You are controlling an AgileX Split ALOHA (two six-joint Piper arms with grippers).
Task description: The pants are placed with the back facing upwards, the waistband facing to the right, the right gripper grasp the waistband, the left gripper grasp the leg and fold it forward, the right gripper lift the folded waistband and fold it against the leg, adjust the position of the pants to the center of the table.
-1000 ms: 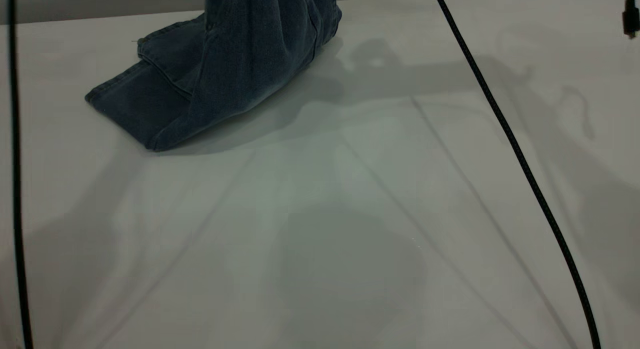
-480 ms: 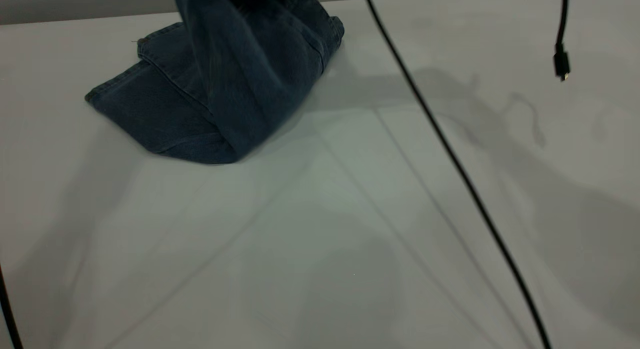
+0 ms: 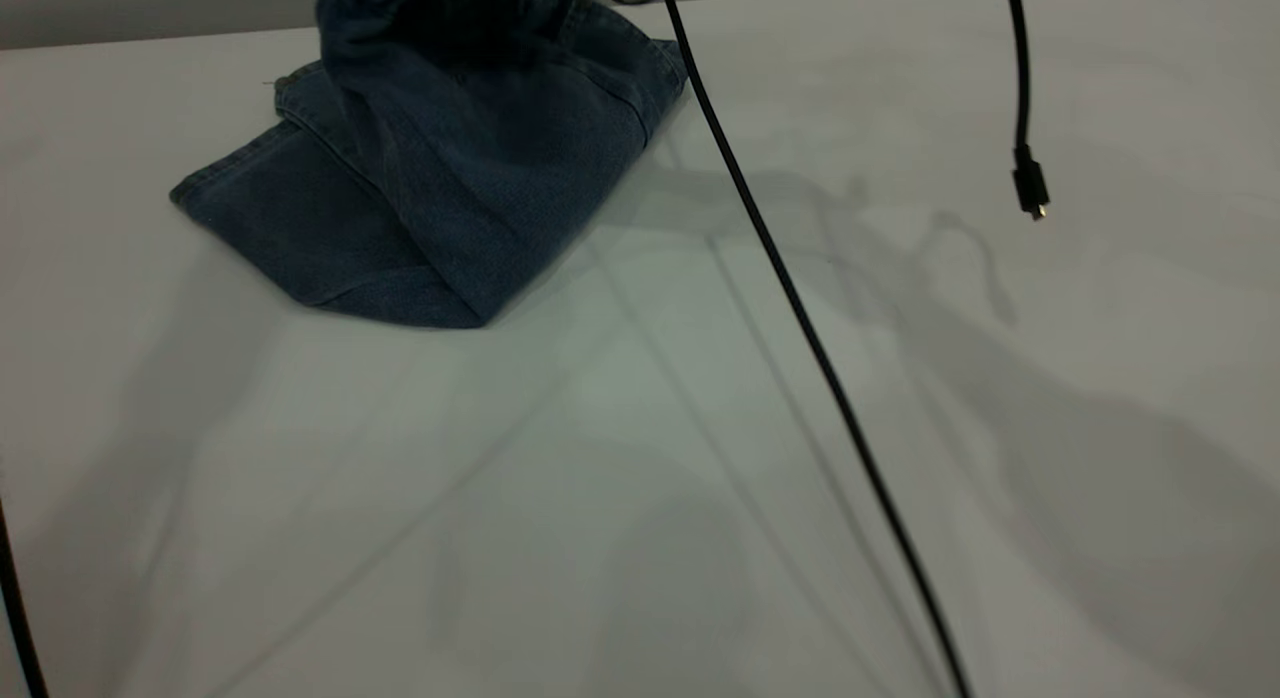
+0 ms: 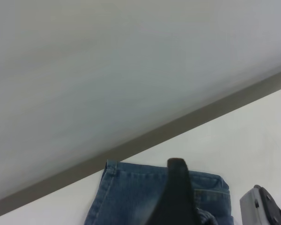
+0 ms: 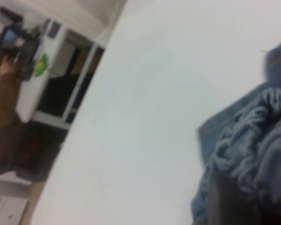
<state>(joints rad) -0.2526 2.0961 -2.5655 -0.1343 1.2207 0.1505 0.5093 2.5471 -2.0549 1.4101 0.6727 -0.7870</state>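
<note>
Dark blue denim pants [image 3: 330, 228] lie folded at the far left of the white table [image 3: 640, 498]. Their waistband end [image 3: 450, 18] is raised above the legs and runs out of the exterior view's top. The right wrist view shows the gathered waistband [image 5: 262, 136] bunched right at my right gripper [image 5: 243, 201], which is opening. My left gripper [image 4: 217, 177] hovers open above the table with nothing between its fingers; the flat denim edge [image 4: 131, 192] lies beyond it. Neither gripper shows in the exterior view.
A black cable [image 3: 800, 308] slants across the table from the top middle to the bottom right. A second cable with a plug [image 3: 1030, 193] dangles at the right. Another cable [image 3: 15, 618] runs along the left edge. The table's far edge [image 3: 150, 36] passes just behind the pants.
The raised waistband part has swung left over the legs, and the fold's front has shifted right. The slanting cable and the dangling plug have moved left, the plug also lower.
</note>
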